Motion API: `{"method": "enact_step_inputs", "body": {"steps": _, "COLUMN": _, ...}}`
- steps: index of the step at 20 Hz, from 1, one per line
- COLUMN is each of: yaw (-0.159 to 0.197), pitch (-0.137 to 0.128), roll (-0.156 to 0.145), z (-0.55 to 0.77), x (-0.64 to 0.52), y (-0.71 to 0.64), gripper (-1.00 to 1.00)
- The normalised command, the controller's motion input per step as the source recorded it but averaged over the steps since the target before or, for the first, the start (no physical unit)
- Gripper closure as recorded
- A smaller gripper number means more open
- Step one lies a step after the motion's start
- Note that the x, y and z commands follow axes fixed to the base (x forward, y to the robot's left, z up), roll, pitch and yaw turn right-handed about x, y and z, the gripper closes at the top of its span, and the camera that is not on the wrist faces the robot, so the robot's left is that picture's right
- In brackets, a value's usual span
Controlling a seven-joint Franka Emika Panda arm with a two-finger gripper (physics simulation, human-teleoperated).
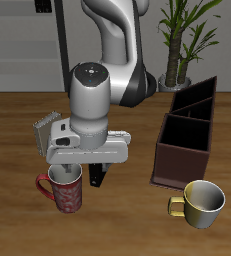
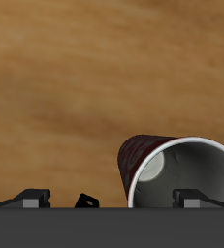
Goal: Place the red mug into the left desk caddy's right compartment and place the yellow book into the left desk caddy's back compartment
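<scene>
The red mug (image 1: 66, 190) stands upright near the table's front edge, its handle pointing away from the caddy. My gripper (image 1: 80, 173) hangs open just above its rim. In the wrist view the red mug (image 2: 172, 172) shows its whitish inside; one fingertip (image 2: 195, 197) sits over the opening and the gripper (image 2: 113, 200) spans the near rim wall without touching it. The yellow book (image 1: 47, 130), grey-tan, stands partly hidden behind my hand. The left desk caddy (image 1: 189, 132), dark maroon with black partitions, lies apart from the mug, its compartments holding nothing I can see.
A yellow and white mug (image 1: 203, 202) stands in front of the caddy's near end. A potted plant (image 1: 179, 45) is behind the caddy. One of my gripper fingers hangs beside the red mug, under my hand.
</scene>
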Motion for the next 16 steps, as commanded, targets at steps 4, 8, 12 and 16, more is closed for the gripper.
{"method": "enact_step_inputs", "body": {"steps": 4, "yaw": -0.027, "pitch": 0.022, "roll": -0.036, "z": -0.25, "x": -0.01, "y": -0.06, "gripper": -1.00}}
{"method": "enact_step_inputs", "body": {"steps": 8, "yaw": -0.010, "pitch": 0.020, "roll": -0.022, "z": -0.20, "x": -0.01, "y": -0.04, "gripper": 1.00}}
{"method": "enact_step_inputs", "body": {"steps": 12, "yaw": -0.022, "pitch": 0.004, "roll": -0.001, "z": -0.08, "x": -0.02, "y": -0.08, "gripper": 1.00}}
{"method": "enact_step_inputs", "body": {"steps": 16, "yaw": -0.017, "pitch": -0.004, "roll": -0.016, "z": 0.03, "x": -0.02, "y": -0.05, "gripper": 1.00}}
